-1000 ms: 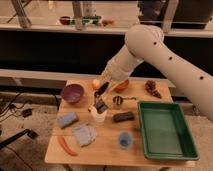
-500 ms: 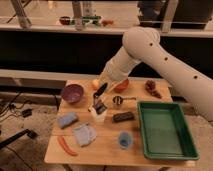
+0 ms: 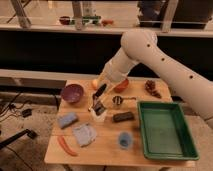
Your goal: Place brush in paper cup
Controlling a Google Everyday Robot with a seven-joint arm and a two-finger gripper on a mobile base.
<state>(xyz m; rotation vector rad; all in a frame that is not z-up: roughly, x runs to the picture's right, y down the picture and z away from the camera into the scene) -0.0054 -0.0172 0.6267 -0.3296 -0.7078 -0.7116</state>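
The paper cup [image 3: 99, 118] is small and white and stands upright near the middle of the wooden table [image 3: 107, 150]. The slim dark brush [image 3: 97, 105] hangs slanted from my gripper [image 3: 100, 93], with its lower end at or just inside the cup's mouth. My gripper is directly above the cup, at the end of the white arm [image 3: 150, 52] that reaches in from the right, and it is shut on the brush's upper part.
A purple bowl [image 3: 72, 92] stands at the left. An orange bowl [image 3: 121, 85] and a small metal cup [image 3: 118, 101] are behind the cup. A dark block [image 3: 123, 116] and a green tray [image 3: 165, 130] lie to its right. A blue cup [image 3: 124, 140], grey cloth [image 3: 84, 134] and blue sponge [image 3: 67, 120] lie in front.
My gripper has moved slightly left and down with the brush, bringing the brush's lower end to the paper cup's mouth.
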